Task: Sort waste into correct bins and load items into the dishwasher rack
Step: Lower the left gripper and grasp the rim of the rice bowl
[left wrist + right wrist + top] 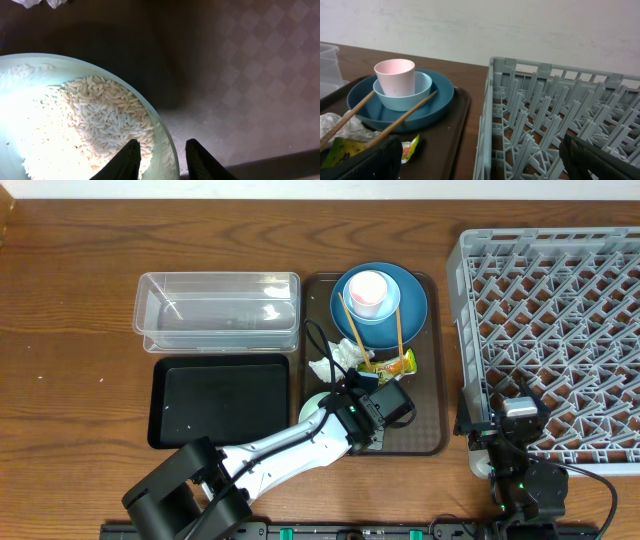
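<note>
A mint-green bowl [167,145] heaped with white rice [100,115] sits at the near left of the brown tray [428,405]. My left gripper [162,142] is open and straddles the bowl's rim, one finger over the rice and the other outside, with narrow gaps. The pink cup [395,75] stands in the light-blue bowl [417,92] on the dark-blue plate [442,95], and the chopsticks [405,117] lean across the plate. Napkin [345,355] and wrapper [392,365] lie mid-tray. My right gripper [480,152] hangs open by the dishwasher rack [545,105].
The clear tub [220,310] and the black tray [220,400] sit left of the brown tray, the tub behind. The grey rack [560,330] fills the right side. My left arm [270,450] reaches in from the front edge.
</note>
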Tool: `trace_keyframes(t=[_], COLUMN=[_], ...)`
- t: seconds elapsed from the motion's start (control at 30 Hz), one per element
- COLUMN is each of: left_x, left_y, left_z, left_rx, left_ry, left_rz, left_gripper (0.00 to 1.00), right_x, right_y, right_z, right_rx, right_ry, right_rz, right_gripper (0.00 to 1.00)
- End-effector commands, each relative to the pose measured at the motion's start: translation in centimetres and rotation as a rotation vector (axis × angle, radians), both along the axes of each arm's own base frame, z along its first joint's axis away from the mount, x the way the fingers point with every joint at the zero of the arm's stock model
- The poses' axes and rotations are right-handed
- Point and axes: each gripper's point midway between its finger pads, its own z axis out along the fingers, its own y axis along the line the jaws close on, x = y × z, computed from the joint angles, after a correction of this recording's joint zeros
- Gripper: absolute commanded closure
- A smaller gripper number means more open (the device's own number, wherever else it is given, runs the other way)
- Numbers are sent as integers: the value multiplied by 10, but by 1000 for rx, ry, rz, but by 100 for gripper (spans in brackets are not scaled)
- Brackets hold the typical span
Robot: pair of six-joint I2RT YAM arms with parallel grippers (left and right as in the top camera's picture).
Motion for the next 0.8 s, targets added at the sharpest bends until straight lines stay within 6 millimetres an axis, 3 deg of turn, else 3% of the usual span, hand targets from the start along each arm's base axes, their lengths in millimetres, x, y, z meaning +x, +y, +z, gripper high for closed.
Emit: trace_keyframes(t=[0.0, 0.77], left_x=[0, -2], left_y=[4, 7], left_z=[-5, -9], left_rx=[22, 29], left_ry=[-6, 4], left_rz=[6, 24], left_gripper=[69, 72], right_x=[0, 0], right_y=[0, 0], right_z=[-1, -1], right_rx=[3, 3], right_ry=[4, 4], right_rz=[-4, -4], right_gripper=[1, 1])
